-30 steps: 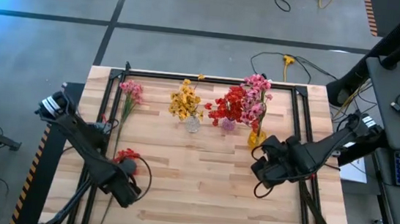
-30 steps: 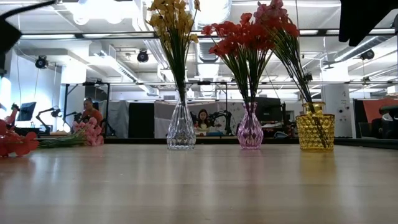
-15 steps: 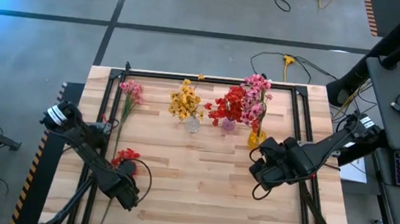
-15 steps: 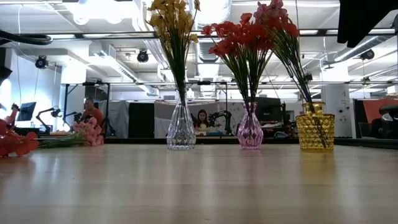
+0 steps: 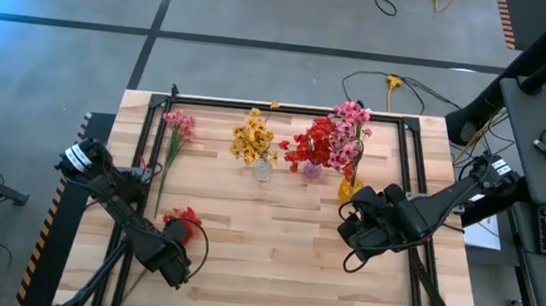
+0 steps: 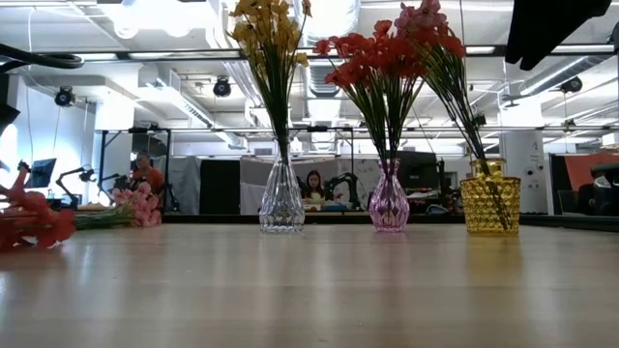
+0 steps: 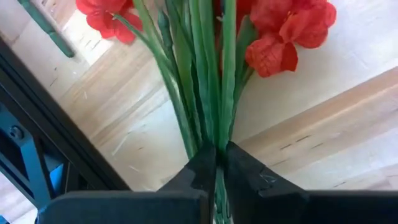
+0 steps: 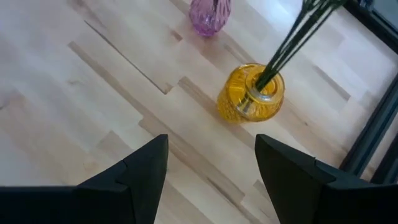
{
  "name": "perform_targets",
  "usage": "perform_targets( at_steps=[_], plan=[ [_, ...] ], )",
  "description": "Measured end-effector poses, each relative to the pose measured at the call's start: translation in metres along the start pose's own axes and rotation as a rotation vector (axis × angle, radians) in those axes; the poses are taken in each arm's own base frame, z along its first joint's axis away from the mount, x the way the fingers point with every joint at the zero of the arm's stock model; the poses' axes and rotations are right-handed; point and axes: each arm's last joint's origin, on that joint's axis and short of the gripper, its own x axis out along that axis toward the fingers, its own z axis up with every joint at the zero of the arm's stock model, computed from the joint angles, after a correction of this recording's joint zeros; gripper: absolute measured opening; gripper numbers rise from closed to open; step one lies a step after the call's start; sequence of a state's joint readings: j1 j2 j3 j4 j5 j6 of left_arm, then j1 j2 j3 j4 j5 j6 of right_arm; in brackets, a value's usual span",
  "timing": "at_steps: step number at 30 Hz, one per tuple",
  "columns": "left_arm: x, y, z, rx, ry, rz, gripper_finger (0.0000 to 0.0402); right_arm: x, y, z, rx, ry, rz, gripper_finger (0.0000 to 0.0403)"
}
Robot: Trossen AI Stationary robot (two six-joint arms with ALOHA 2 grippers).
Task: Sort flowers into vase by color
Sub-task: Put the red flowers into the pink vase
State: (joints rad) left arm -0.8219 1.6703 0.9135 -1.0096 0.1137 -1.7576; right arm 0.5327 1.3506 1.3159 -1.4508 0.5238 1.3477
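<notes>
A red flower sprig (image 5: 183, 217) lies at the table's near left, its blossoms (image 7: 286, 31) beyond my left gripper (image 7: 216, 167), which is shut on its green stems. A pink sprig (image 5: 179, 124) lies loose on the wood at the far left. At the far middle stand a clear vase (image 5: 262, 168) of yellow flowers, a purple vase (image 5: 312, 169) of red ones and a yellow vase (image 8: 250, 93) of pink ones. My right gripper (image 8: 211, 165) hovers open just near of the yellow vase, with nothing between its fingers. My left gripper pinches the red sprig's bundle of green stems (image 7: 214, 140) between its two fingers, a short way below the blossoms. The fingers come from above and lie across the stems. The blossom end (image 6: 34, 220) sits low at the table top; whether it rests there I cannot tell.
A black metal frame (image 5: 153, 151) runs along the table's left, far and right sides. Open wood (image 5: 263, 253) lies between the two arms, near of the vases. People and equipment show in the room beyond the far edge in the low view.
My left gripper has shut on the red sprig's stems. The sprig's blossom head has shifted a little toward the table's right.
</notes>
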Motion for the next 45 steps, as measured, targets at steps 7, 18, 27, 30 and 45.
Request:
perform_targets(
  at_steps=[7, 18, 27, 30, 45],
  plan=[
    [-0.013, -0.001, -0.002, 0.043, 0.01, -0.052, 0.0002, 0.0, 0.004, 0.001, -0.033, -0.013, 0.038, 0.0233],
    [-0.108, 0.008, -0.014, 0.297, -0.264, -0.494, 0.0, -0.017, 0.031, -0.008, -0.179, -0.173, 0.277, 0.0233],
    [-0.19, 0.007, -0.017, 0.539, -0.998, -0.564, 0.0, -0.042, 0.059, -0.03, -0.356, -0.583, 0.417, 0.0233],
    [-0.195, -0.005, -0.019, 0.69, -1.178, -0.453, 0.0, -0.043, 0.071, -0.029, -0.406, -0.69, 0.47, 0.0233],
    [-0.191, -0.042, 0.032, 1.023, -1.564, -0.552, 0.0, -0.038, 0.085, -0.029, -0.506, -0.882, 0.539, 0.0233]
  ],
)
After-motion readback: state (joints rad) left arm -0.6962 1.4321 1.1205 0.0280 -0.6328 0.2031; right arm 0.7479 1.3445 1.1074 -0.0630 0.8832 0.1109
